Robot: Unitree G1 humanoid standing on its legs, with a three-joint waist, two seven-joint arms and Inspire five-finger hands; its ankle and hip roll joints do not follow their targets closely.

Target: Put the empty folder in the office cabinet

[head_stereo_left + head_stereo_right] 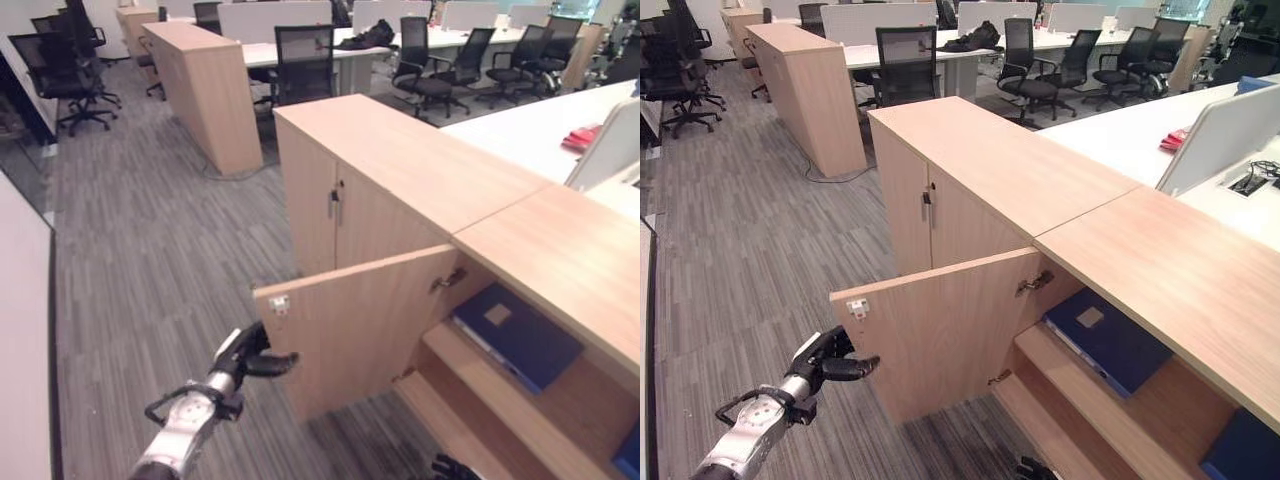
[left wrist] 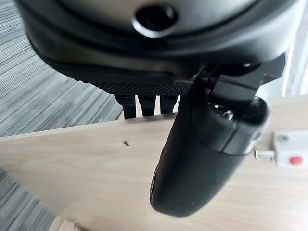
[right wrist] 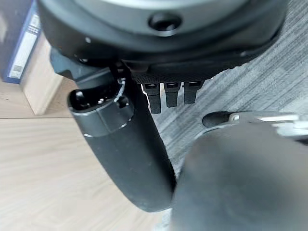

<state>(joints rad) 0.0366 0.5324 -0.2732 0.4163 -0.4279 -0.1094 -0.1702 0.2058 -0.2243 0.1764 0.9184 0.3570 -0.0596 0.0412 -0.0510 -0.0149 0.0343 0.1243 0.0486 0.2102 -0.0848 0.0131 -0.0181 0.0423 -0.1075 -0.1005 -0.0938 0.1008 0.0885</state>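
My left hand point(image 1: 252, 352) is reaching at the open cabinet door point(image 1: 365, 325), fingers point(image 2: 144, 106) straight over its edge, holding nothing. The blue folder point(image 1: 515, 335) is lying on the shelf point(image 1: 560, 400) beyond them.

Open-plan office, grey striped carpet point(image 1: 150, 260) underfoot.

Beyond the closed two-door wooden unit point(image 1: 330, 215): a long low wooden cupboard point(image 1: 205, 90), then black mesh chairs point(image 1: 305, 60) drawn up to white desks point(image 1: 330, 50), a dark bag point(image 1: 368, 37) lying on one. More black chairs point(image 1: 65, 70) far off to that unit's left. To its right, a white desktop point(image 1: 540, 130) bearing something red point(image 1: 582, 137), possibly a folder or pouch.
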